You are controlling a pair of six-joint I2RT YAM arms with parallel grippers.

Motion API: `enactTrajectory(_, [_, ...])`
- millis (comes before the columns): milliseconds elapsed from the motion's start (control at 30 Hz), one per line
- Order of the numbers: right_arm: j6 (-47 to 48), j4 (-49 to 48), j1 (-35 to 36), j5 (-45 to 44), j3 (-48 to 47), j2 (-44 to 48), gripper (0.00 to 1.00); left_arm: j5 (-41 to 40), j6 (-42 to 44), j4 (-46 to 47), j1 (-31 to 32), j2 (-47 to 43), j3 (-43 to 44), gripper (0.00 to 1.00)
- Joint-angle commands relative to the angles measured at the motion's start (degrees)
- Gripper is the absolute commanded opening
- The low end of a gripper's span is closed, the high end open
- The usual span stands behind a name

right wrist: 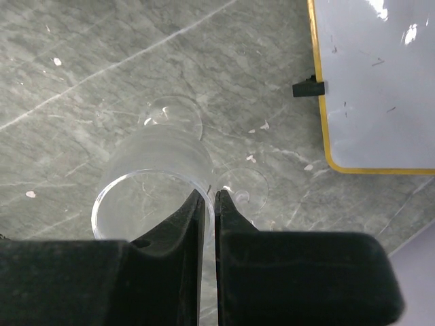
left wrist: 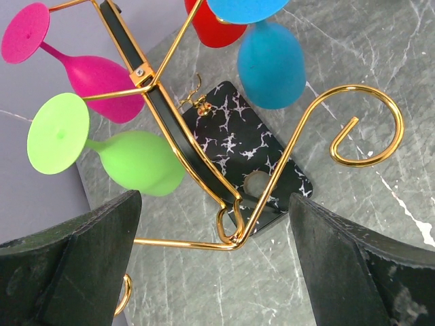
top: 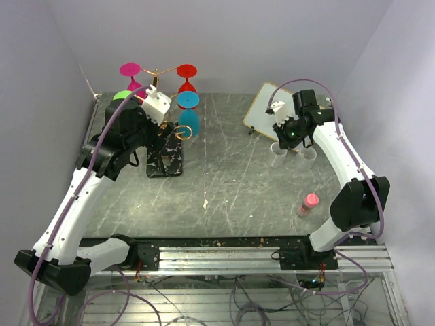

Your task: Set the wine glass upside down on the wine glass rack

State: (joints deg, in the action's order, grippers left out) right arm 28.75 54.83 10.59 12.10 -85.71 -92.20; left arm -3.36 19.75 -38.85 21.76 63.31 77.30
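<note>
One upright wine glass [right wrist: 149,176], rim pinched in the closed right gripper [right wrist: 212,197], with the wine glass rack [left wrist: 163,112] well left, at the gaping left gripper [left wrist: 214,204].

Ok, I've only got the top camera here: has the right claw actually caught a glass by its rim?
Observer: Yes. The right wrist view shows the right claw shut on the rim of a clear wine glass, with the glass wall pinched between its fingers.
Operator: Is the left claw carrying anything?
Observer: No. In its own wrist view the left claw is wide open and empty, hovering over the rack.
Operator: Any free spot on that rack?
Observer: One curled gold arm end hangs bare, just beside the blue glass.
</note>
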Motion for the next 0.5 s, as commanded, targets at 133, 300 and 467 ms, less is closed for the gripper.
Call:
enactTrajectory(133, [1.33,3.4,0.18,9.06,-9.3,0.48,0.0,1.95,-4.72,1.4,-1.73,-0.93,2.07,1.0])
enactTrajectory(300, [1.36,5.98,0.17,16.06,-18.04,-0.73,0.0,7.3,-10.67,3.02,-4.71,-1.04,1.95,1.0])
enactTrajectory(467, [-1.11,4.45,0.19,22.6,-26.07,-1.35,0.0,13.13,-13.86,3.93,-7.05,-1.41,2.84,0.99])
